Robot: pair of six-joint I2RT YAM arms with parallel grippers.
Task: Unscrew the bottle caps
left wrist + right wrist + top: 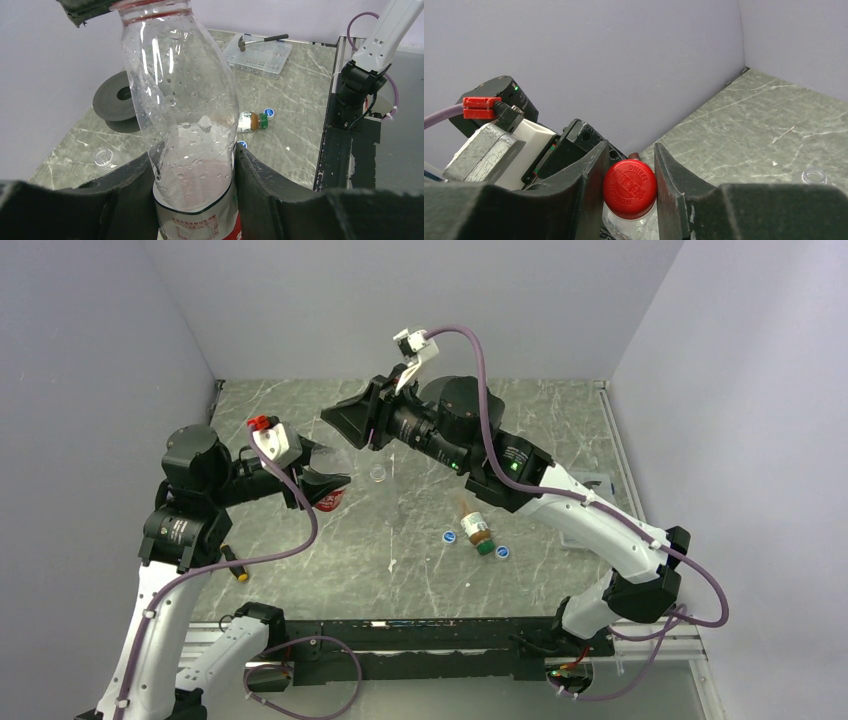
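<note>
So, left claw (194, 157) was clamped round the bottle (180, 95), right claw (630, 165) pinched tight on its red cap (630, 190), lower middle; next up, probably a twist.

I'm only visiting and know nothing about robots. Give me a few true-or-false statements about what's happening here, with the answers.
1. The left hand grips the red-labelled bottle around its body. True.
2. The right hand hangs open, away from that bottle. False: it is shut on the bottle's red cap.
3. The amber bottle stands upright. False: it lies on its side on the table.
4. The amber bottle's green cap is on. True.
5. Two blue caps lie loose on the table. True.
</note>
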